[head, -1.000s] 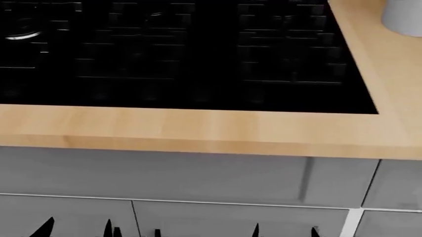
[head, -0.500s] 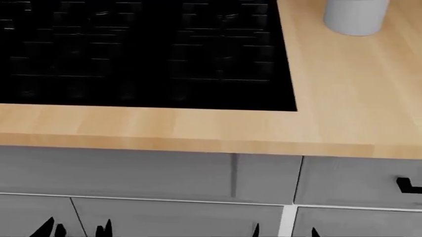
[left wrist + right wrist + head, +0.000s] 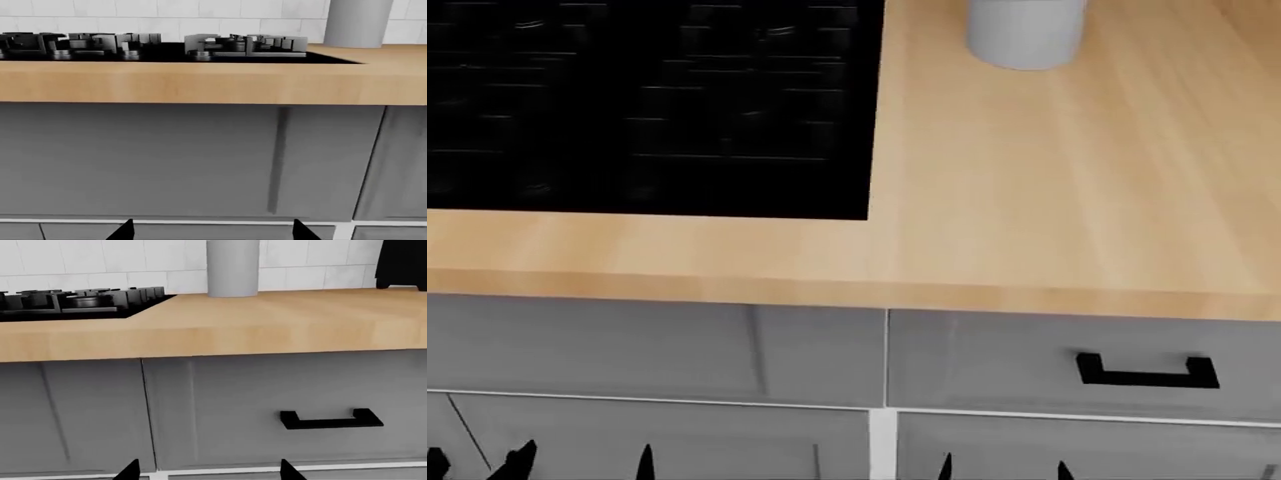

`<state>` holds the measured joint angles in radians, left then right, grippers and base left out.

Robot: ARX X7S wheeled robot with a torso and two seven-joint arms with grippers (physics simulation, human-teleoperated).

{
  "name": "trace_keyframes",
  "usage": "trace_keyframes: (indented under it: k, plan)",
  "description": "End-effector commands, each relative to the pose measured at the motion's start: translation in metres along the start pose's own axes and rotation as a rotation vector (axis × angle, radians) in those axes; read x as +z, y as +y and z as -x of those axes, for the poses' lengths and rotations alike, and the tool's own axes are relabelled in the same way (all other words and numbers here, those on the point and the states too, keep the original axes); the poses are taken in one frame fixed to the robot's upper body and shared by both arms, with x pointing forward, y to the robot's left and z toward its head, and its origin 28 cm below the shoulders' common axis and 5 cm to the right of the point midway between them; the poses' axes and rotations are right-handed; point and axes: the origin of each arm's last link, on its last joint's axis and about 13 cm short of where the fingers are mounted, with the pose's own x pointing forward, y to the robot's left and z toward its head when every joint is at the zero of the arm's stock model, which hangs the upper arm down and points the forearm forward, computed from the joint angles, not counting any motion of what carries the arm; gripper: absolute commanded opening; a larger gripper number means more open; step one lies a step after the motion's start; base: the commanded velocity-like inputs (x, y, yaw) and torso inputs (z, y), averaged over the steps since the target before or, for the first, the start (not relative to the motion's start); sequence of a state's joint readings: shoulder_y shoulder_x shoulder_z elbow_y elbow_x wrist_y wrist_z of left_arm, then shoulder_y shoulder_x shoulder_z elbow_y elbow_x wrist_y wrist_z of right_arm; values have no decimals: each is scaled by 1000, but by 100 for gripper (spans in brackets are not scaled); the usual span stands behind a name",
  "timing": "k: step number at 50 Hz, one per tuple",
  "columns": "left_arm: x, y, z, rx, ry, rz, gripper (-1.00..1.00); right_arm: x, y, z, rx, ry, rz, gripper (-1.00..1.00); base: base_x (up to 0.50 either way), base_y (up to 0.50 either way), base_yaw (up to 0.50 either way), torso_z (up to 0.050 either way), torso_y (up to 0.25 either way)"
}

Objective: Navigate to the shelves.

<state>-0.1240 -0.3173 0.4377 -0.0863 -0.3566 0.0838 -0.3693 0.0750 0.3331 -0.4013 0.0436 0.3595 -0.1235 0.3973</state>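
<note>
Since no shelves show in any view, where they stand cannot be told; they are fixed furniture to roll up to, nothing to grip. Ahead lies the wooden surface (image 3: 1068,200), its black hob (image 3: 641,100) toward the left edge, a grey cylinder (image 3: 1025,32) near the back, cut off above. Both claws show only fingertips, spread apart, empty.

The shelves show in none of the three views, so their look, state and pose cannot be told. Straight ahead of the left gripper (image 3: 212,231) stands a plain grey cabinet front (image 3: 147,160) under a wooden counter (image 3: 200,87). Ahead of the right gripper (image 3: 208,471) is a grey drawer (image 3: 267,390) with a black handle (image 3: 331,419), under the same counter.
</note>
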Motion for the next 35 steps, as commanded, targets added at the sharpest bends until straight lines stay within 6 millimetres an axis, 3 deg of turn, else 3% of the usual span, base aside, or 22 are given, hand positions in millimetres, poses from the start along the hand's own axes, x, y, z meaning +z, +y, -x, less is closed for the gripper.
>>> trace_keyframes:
  k: [1, 35]
  plan:
    - [0, 1, 0, 0, 0, 2, 100, 0, 0, 0, 0, 0, -5, 100, -445, -5, 0, 0, 0]
    - [-1, 0, 0, -5, -1, -14, 100, 0, 0, 0, 3, 3, -9, 100, -451, -5, 0, 0, 0]
